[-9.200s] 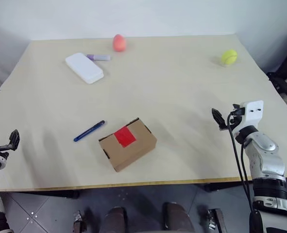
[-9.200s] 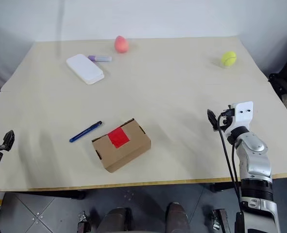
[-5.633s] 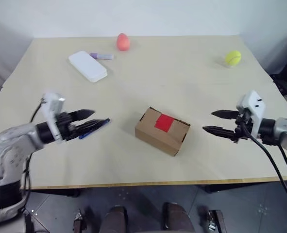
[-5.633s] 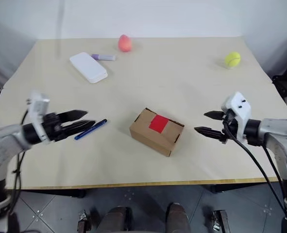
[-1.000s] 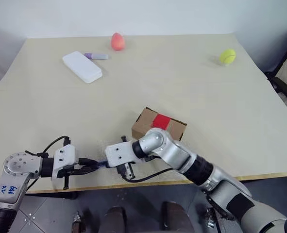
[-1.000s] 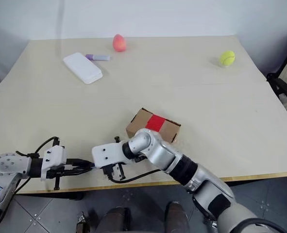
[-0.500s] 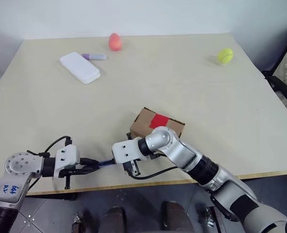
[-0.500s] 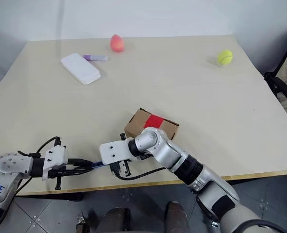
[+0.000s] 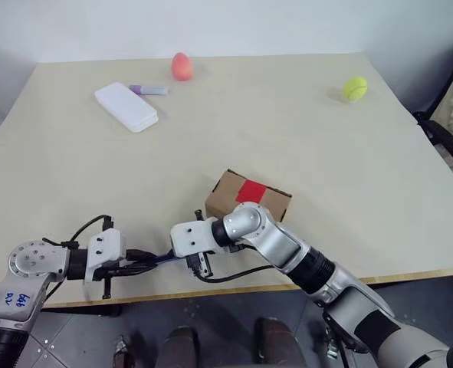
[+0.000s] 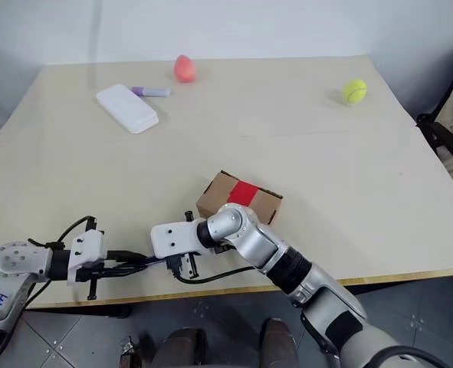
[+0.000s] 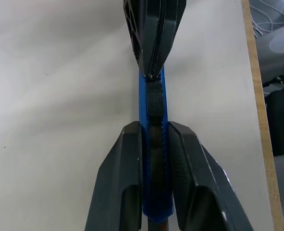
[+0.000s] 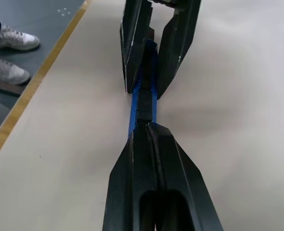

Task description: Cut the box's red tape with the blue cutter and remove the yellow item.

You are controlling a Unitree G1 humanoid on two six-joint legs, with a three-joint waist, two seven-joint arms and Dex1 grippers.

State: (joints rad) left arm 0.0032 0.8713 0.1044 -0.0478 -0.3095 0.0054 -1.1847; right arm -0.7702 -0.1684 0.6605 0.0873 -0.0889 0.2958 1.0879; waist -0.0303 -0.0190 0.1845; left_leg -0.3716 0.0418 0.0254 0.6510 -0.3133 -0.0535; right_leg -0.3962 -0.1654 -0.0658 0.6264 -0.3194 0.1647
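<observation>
- Near the table's near left edge, the left gripper [image 11: 154,139] has its two fingers clamped on the blue cutter [image 11: 154,110]; the left wrist view shows this grip plainly
- Handwritten blue marks on the left arm's joint are too small to read
- The right gripper [image 12: 149,132], fingers pressed together, presses on the cutter's slider
- The box [image 9: 247,199], right of both grippers, sits shut with the red tape [image 9: 249,191] on top; contents hidden
- Right wrist view adds a person's shoes [image 12: 9,53] on the floor

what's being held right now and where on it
The blue cutter, held at one end: left gripper clamps that end, right gripper only presses on the slider.
</observation>
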